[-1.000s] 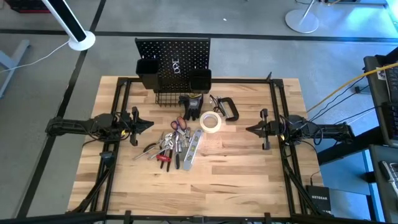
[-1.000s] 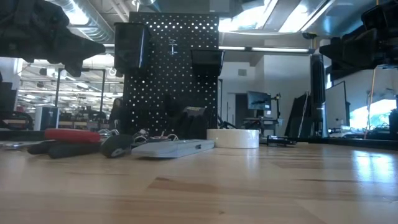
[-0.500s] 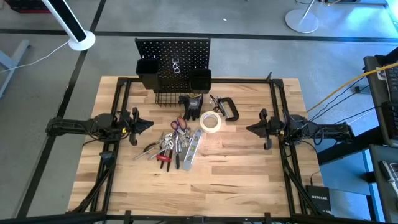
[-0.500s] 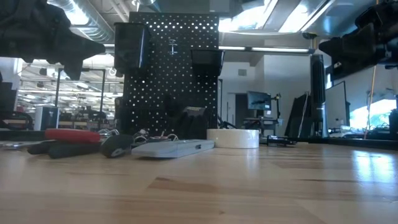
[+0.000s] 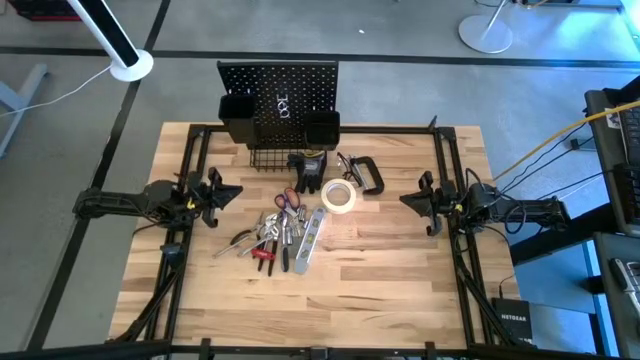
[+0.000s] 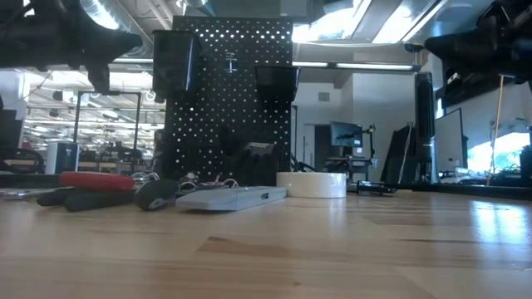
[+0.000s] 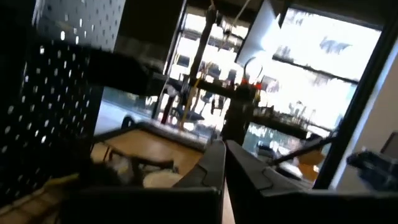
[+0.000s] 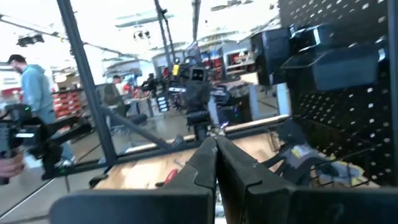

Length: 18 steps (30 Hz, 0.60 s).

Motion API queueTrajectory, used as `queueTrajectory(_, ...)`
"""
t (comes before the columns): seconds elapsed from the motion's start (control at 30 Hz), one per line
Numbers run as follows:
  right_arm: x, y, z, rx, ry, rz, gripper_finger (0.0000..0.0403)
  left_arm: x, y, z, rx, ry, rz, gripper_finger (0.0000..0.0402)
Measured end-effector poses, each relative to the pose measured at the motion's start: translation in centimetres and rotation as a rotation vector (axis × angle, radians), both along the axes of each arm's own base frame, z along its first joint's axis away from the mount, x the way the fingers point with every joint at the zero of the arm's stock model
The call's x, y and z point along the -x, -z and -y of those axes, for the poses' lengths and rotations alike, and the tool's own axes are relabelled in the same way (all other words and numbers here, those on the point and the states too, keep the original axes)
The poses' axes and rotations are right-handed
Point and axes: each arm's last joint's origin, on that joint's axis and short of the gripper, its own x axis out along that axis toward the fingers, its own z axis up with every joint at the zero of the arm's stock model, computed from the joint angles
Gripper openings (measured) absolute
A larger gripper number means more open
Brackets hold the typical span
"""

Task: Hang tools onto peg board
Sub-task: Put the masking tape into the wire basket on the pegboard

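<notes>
High view, left to right. Left gripper at the table's left side, fingers clenched on nothing, pointing toward the middle. Just beyond its tip, a heap of tools: red-handled pliers, scissors, other small metal pieces too tangled to name, and a silver level bar lying aslant at the heap's right edge. Pale tape roll flat on the wood just beside the level bar's far end. Black C-clamp a little beyond the roll, toward the back. Peg board upright at the table's back edge, left of centre, with two black bins on its face and a wire basket at its foot; contents of bins and basket not discernible. Dark bundle with a yellow spot just right of the basket, touching the board's foot. Right gripper at the table's right side, fingers pressed together, empty, well apart from the clamp.

Low view: red handle left of the board, level bar in front of its foot. Right wrist view: person in a pale hooded top in the room beyond the table frame.
</notes>
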Motion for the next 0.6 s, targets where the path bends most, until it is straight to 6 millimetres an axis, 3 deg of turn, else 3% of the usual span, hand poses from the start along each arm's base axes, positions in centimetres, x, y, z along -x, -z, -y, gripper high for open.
queueTrajectory(0.33, -0.9, -0.4, 0.1, -0.008, 0.038, 0.002, 0.0010, -1.1, -0.2, 0.1, -0.082, -0.019, -0.023, 0.0001)
queueTrajectory(0.6, -3.3, -2.0, 0.1, 0.010, 0.056, -0.153, 0.0010, -2.2, 0.3, 0.1, -0.147, -0.027, -0.094, 0.0001)
